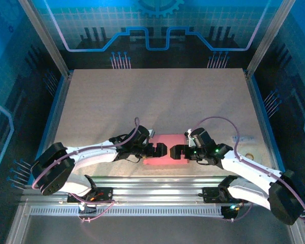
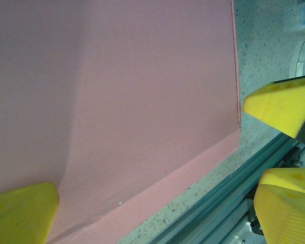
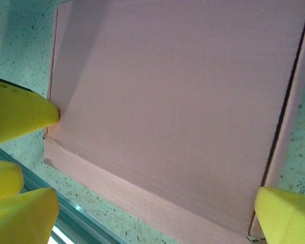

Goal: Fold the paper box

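The paper box (image 1: 165, 139) is a slim pink rectangular box lying flat near the table's front edge. Its top face takes up most of the left wrist view (image 2: 132, 91) and the right wrist view (image 3: 178, 86). My left gripper (image 1: 160, 150) comes in from the left and my right gripper (image 1: 176, 151) from the right, tips almost meeting over the box. The left gripper (image 2: 156, 198) is open, its yellow pads (image 2: 20, 211) astride the box's near edge. The right gripper (image 3: 157, 203) is open too, pads (image 3: 287, 216) wide apart over the box. Neither holds anything.
An aluminium rail (image 1: 157, 183) runs along the table's front edge just in front of the box, also seen as a rail (image 2: 229, 203) in the left wrist view. The speckled table (image 1: 157, 96) stretches free toward the back. Metal frame posts (image 1: 46, 35) stand at the far corners.
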Available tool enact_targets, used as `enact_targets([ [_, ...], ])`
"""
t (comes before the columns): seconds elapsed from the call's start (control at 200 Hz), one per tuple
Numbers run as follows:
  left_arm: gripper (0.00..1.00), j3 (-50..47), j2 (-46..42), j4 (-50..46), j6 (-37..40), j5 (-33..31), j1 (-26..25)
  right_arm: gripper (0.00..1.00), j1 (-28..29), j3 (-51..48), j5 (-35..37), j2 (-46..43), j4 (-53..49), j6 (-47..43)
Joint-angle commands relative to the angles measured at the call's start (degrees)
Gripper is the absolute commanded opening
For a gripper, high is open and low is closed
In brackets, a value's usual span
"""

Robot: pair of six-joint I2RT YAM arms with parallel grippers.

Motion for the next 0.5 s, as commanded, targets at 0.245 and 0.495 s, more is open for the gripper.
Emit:
enact_targets([
  [0.245, 0.99, 0.89, -10.11, -7.08, 0.04, -4.35, 2.09, 1.00, -0.44, 4.45, 8.86, -9.30, -11.29, 1.88],
  [0.495, 0.99, -2.62, -14.98, -7.21, -1.80, -5.18, 2.23, 1.00, -0.63, 6.00, 11.81, -12.28, -14.51, -0.72],
])
